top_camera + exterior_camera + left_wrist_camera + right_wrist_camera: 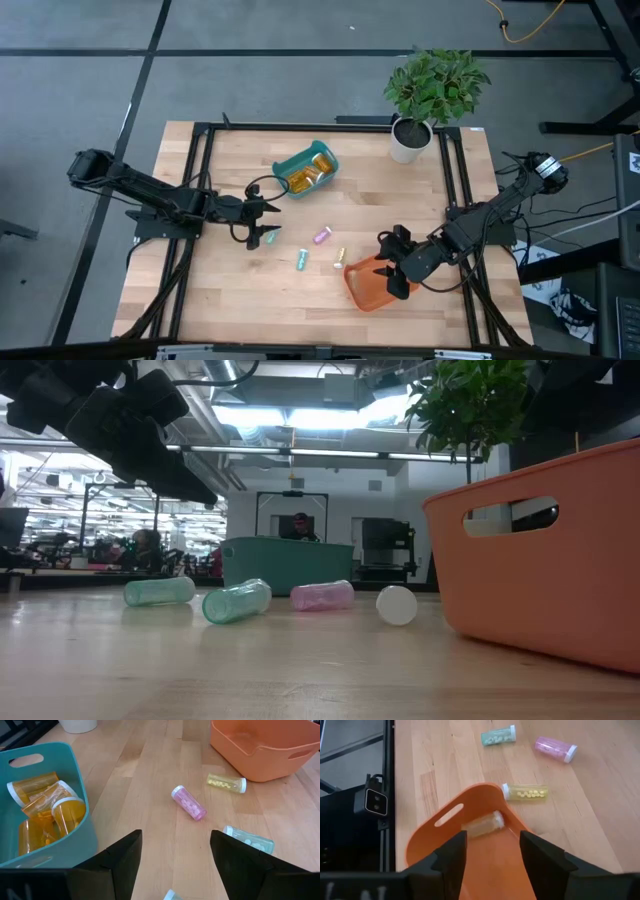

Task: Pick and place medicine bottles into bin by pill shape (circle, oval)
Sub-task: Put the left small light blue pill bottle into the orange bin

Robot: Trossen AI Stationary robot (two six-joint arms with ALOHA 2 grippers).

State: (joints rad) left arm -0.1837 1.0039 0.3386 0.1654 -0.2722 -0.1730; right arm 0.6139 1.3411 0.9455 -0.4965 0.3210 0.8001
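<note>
Left gripper (268, 222) hovers with fingers spread wide over a green bottle (269, 237), probably its next pick; centring before closing would help. Right gripper (391, 266), fingers apart and empty, hangs above the orange bin (362, 287).

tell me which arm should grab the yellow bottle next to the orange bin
Right, probably. The right gripper hovers open over the orange bin, and the yellow bottle lies just beside that bin. The left gripper sits farther off, over a green bottle.
</note>
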